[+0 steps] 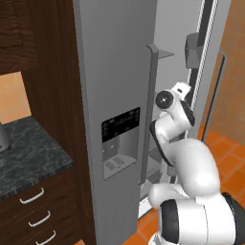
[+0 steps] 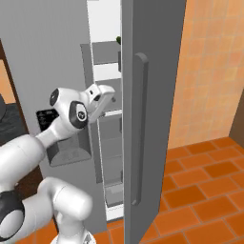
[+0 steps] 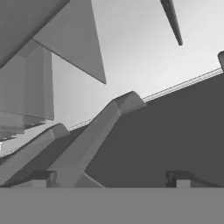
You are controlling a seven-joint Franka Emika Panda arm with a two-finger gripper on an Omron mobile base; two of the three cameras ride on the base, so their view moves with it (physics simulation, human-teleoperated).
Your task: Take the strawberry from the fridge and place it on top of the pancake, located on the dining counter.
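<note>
The gripper (image 3: 111, 178) is seen with its fingers (image 3: 43, 178) spread wide and nothing held between them. A long grey door bin of the fridge (image 1: 115, 72) is seen crossing just above the left finger, against the dark door face. The right door (image 2: 152, 95) is found standing ajar, white shelves exposed beyond the fingers. The strawberry cannot be made out among them.

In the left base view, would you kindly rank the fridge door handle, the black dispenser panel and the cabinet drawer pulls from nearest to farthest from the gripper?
From the gripper, reaching into the fridge's open gap:
1. Fridge door handle, just to its left.
2. Black dispenser panel, lower left on the door face.
3. Cabinet drawer pulls, far lower left under the black counter.
</note>
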